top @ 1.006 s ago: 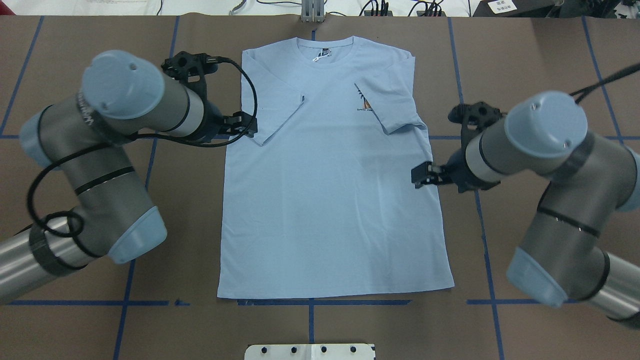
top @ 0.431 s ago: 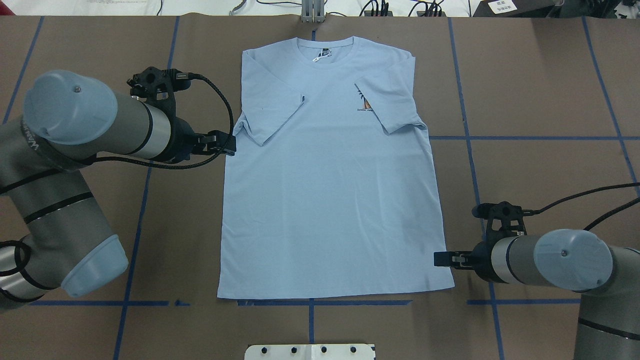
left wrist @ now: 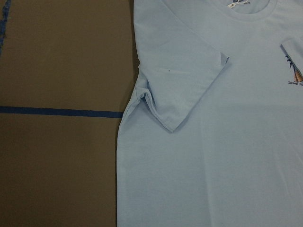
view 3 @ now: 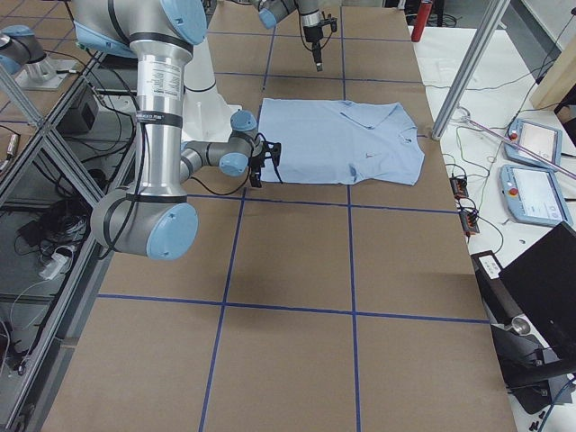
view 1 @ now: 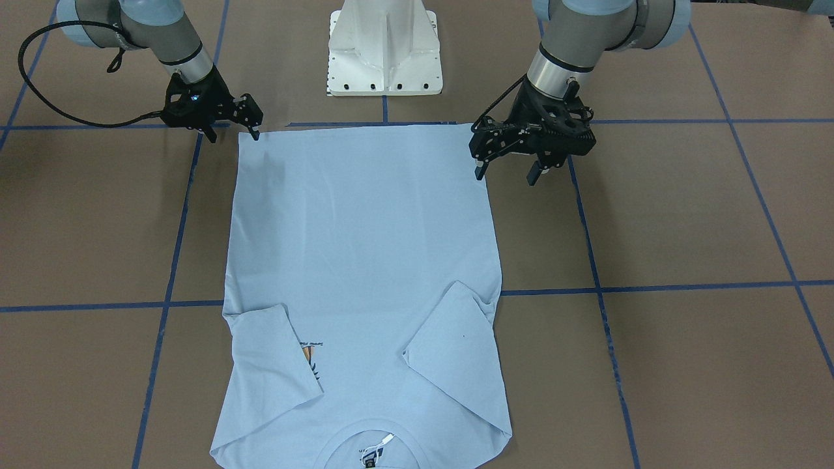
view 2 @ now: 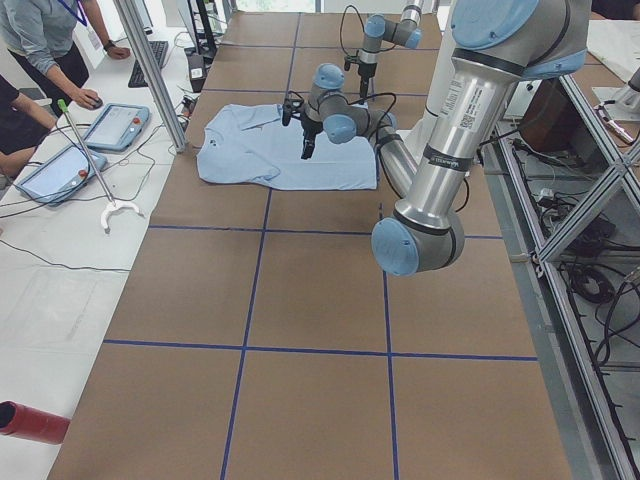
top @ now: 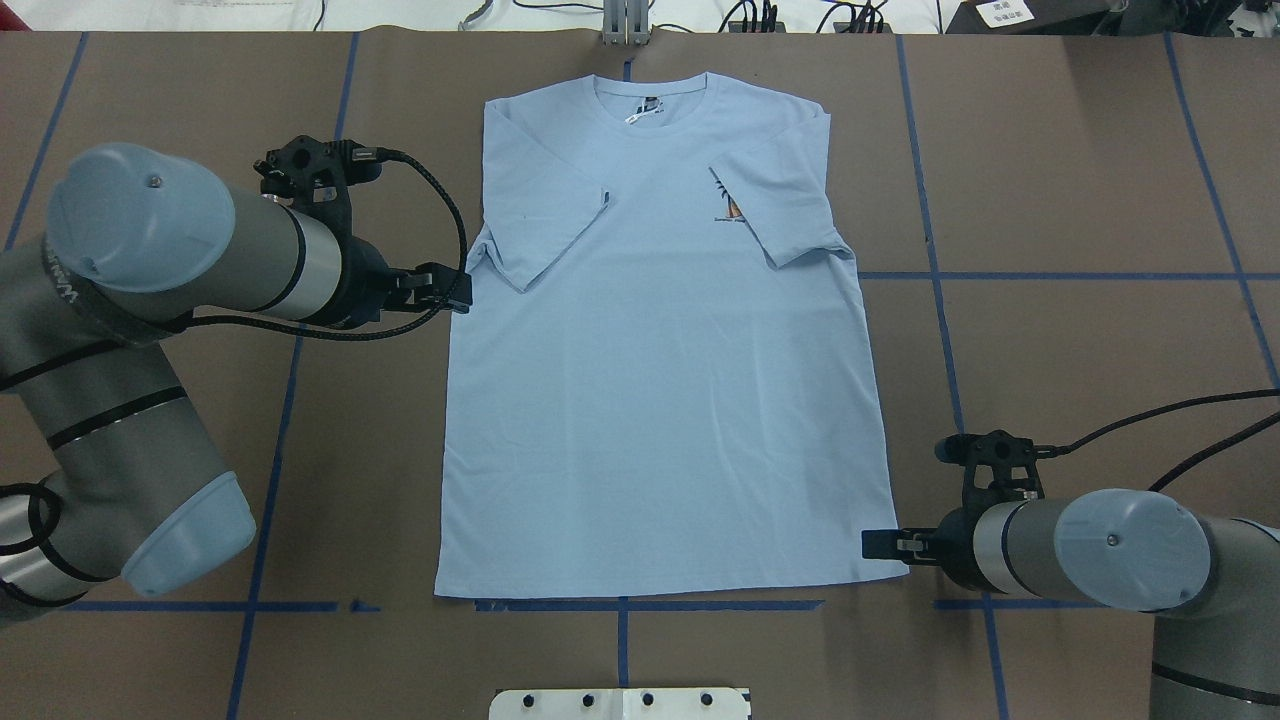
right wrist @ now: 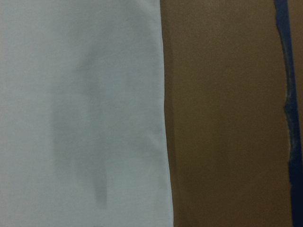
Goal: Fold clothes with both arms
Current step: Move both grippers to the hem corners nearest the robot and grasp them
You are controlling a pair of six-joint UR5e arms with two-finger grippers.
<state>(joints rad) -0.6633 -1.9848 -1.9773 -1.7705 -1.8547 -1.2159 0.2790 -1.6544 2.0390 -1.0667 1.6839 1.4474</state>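
The light blue short-sleeved T-shirt [view 1: 361, 247] runs off the front-facing view at 6 o'clock, cutting its collar, and a folded-in sleeve [view 1: 270, 365] hides part of its small orange-and-dark palm print [view 1: 310, 355], whose lettering is too small to read. In the overhead view the grey tubular left arm [top: 170, 240] leaves at 9 o'clock and the grey tubular right arm [top: 1110, 550] at 4 o'clock.
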